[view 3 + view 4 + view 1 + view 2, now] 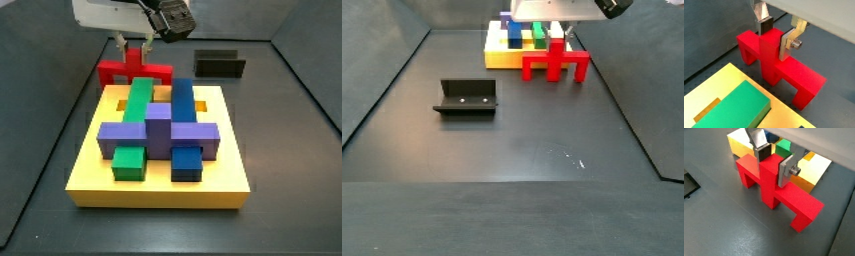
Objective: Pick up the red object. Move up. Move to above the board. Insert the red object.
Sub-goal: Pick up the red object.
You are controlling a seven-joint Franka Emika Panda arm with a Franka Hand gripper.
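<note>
The red object (134,70) stands on its three legs on the dark floor, right behind the far end of the board (160,185); it also shows in the side view (556,66). My gripper (775,40) sits over it with one finger on each side of the central stem, and the pads look pressed against the stem in both wrist views (773,165). The red bar (799,75) stretches out on both sides of the stem. The yellow board carries a purple block (147,135), green blocks (135,100) and blue blocks (183,100).
The fixture (466,98) stands on the floor apart from the board, also seen in a side view (221,65). Dark walls enclose the floor on all sides. A green block (737,107) on the board lies close to the red legs.
</note>
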